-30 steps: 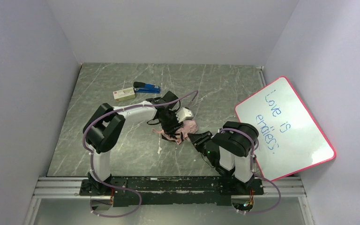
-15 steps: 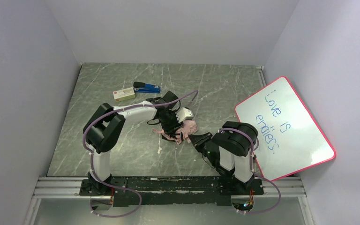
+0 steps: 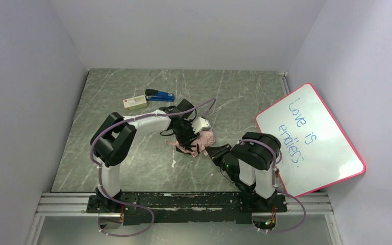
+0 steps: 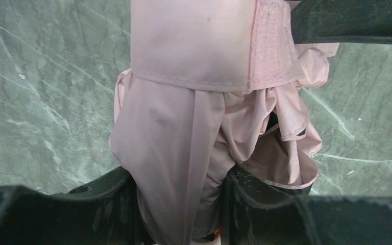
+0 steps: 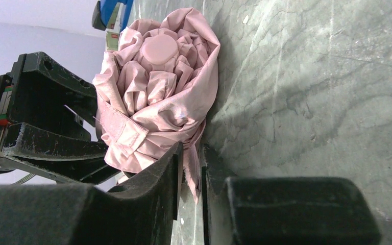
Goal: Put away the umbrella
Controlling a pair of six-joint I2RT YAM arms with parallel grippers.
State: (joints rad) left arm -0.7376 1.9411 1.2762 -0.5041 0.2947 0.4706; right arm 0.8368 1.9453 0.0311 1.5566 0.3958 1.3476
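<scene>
Soft, even light reaches me from above. The crumpled pale pink fabric umbrella (image 5: 158, 92) shades the grey-green marbled tabletop (image 5: 311, 102) faintly; my black right fingers (image 5: 148, 204) blur up close.

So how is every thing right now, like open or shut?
umbrella: folded up, bunched, lying on the table.
left gripper: shut on the umbrella.
right gripper: part open at the umbrella's loose edge.
stapler: closed, lying flat.
whiteboard: tilted, with writing on it.
</scene>
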